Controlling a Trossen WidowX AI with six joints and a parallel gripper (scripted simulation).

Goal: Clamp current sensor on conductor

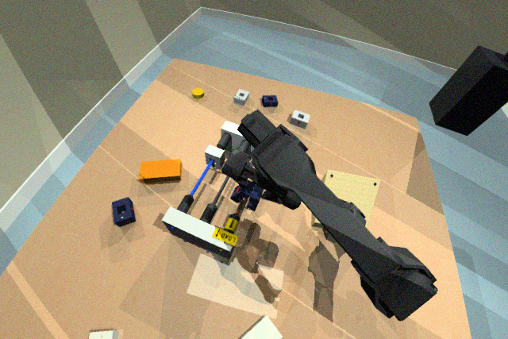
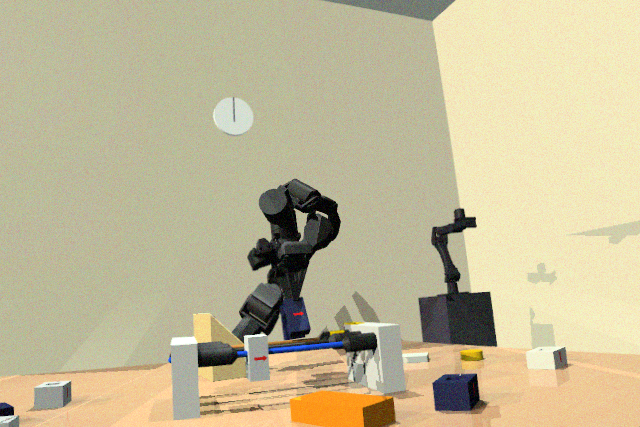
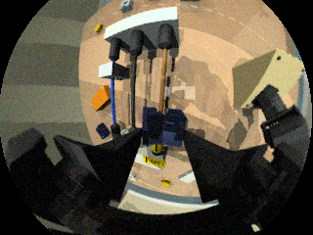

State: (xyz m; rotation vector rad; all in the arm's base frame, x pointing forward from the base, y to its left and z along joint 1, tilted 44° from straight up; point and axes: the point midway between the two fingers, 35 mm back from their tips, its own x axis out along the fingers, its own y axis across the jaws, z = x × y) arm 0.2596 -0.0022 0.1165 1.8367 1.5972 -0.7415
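My gripper (image 1: 251,185) (image 2: 294,299) (image 3: 162,132) is shut on the dark blue sensor (image 1: 255,193) (image 2: 294,320) (image 3: 175,128). In the wrist view the sensor shows two halves with a gap between them. It stands over the brown conductor (image 1: 242,206) (image 3: 163,73), which lines up with that gap; whether the conductor is inside is hidden. The red arrow on the sensor points right in the exterior view, toward the end with the yellow LOAD marker (image 1: 225,236) (image 3: 154,162). A yellow arrow sleeve (image 1: 232,225) (image 3: 156,148) sits on the conductor near the marker.
A white block (image 1: 214,156) (image 2: 257,366) (image 3: 111,70) sits on the blue conductor (image 1: 201,179) (image 3: 112,98). A black conductor runs between blue and brown. An orange block (image 1: 159,170) (image 2: 341,408), a dark blue block (image 1: 123,211) (image 2: 455,392) and a beige wedge (image 1: 352,191) (image 3: 269,73) stand around the rack.
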